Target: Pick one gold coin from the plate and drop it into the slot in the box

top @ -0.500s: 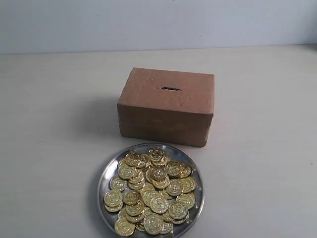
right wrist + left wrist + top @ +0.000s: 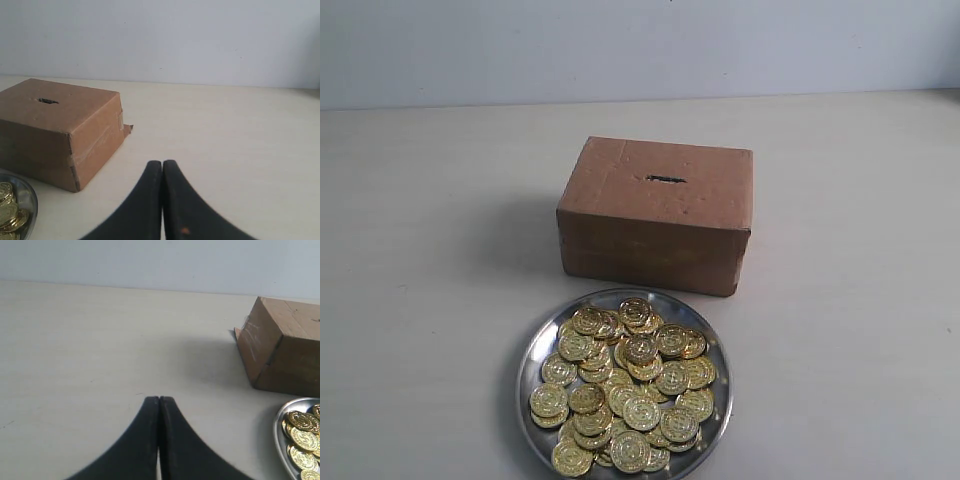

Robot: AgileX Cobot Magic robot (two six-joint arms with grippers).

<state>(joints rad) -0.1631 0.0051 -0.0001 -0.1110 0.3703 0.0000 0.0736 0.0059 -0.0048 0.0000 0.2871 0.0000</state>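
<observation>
The pale table (image 2: 420, 250) carried the brown box (image 2: 655, 215) at its middle. The steel plate (image 2: 532, 352) sat just nearer, heaped with gold coins (image 2: 630, 385), and the slot (image 2: 665, 179) lay in the box's top. A coin looked thin, stiff, light and slick, best pinched across its rim from the heap's loose edge. The left fingers (image 2: 147, 430) and right fingers (image 2: 175, 190) were pressed together, empty, well apart from the plate.

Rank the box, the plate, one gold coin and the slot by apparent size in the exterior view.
1. box and plate: similar width; the plate is nearer and cut off by the frame, so unranked.
2. gold coin.
3. slot: about as long as the coin, far thinner.
</observation>
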